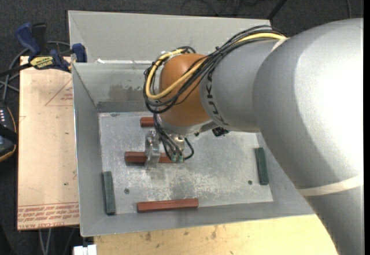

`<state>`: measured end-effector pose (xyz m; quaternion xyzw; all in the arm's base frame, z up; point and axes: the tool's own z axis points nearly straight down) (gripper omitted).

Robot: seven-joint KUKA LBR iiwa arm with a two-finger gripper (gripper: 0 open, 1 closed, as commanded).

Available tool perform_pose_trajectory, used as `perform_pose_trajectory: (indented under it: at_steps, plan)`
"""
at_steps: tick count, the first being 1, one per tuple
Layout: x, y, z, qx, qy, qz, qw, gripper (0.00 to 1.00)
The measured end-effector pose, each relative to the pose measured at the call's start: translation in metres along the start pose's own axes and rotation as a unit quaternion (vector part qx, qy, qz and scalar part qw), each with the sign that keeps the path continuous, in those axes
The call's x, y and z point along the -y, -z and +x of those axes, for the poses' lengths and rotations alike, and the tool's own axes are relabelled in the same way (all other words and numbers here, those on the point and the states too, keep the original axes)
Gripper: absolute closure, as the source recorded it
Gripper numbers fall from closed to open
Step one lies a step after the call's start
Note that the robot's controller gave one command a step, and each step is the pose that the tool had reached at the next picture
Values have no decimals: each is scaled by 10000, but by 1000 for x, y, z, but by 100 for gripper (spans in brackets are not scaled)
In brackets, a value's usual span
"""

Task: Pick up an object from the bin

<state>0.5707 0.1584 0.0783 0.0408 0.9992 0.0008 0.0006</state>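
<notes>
Camera view puts the gripper (154,154) low on a short brown bar (134,159), left of frame centre. I cannot tell how open it is. Likely the grasping step; next it must clamp firmly, then lift.

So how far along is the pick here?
Done: the claw is low in the bin, at the short red-brown block mid-floor. In hand: nothing visibly lifted; that block lies flat on the bin floor. Left: securing it and lifting it out.
</notes>
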Motion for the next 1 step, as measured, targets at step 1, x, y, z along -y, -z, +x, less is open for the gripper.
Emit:
perform_pose_trajectory:
  at_steps: [1]
  plan:
    - [4, 154, 28, 34, 1663, -5, 9861, 100]
